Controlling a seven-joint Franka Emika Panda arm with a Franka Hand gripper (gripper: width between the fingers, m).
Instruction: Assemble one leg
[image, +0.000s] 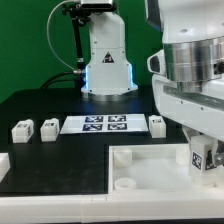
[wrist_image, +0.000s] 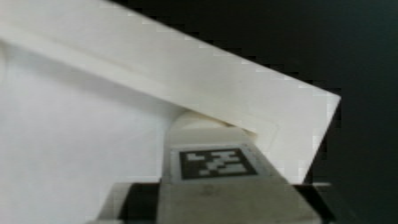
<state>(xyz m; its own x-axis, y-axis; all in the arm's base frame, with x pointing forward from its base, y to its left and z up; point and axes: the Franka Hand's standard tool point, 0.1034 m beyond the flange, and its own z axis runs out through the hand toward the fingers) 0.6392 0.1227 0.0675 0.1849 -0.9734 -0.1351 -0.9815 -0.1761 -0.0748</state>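
Observation:
My gripper (image: 200, 162) is shut on one leg (image: 200, 153), a small white peg with a black-and-white tag. It holds the leg upright over the near right part of the large white square tray (image: 140, 180). In the wrist view the leg (wrist_image: 215, 150) stands between my dark fingers (wrist_image: 143, 198), its far end over the tray (wrist_image: 107, 120) close to a corner. I cannot tell whether the leg touches the tray. Three more legs lie on the black table: two at the exterior view's left (image: 22, 131) (image: 48, 128) and one right of the marker board (image: 157, 124).
The marker board (image: 105, 124) lies flat behind the tray. The arm's white base (image: 105, 65) stands at the back centre. A white block (image: 3, 165) shows at the exterior view's left edge. The tray has a round socket (image: 124, 185) near its front.

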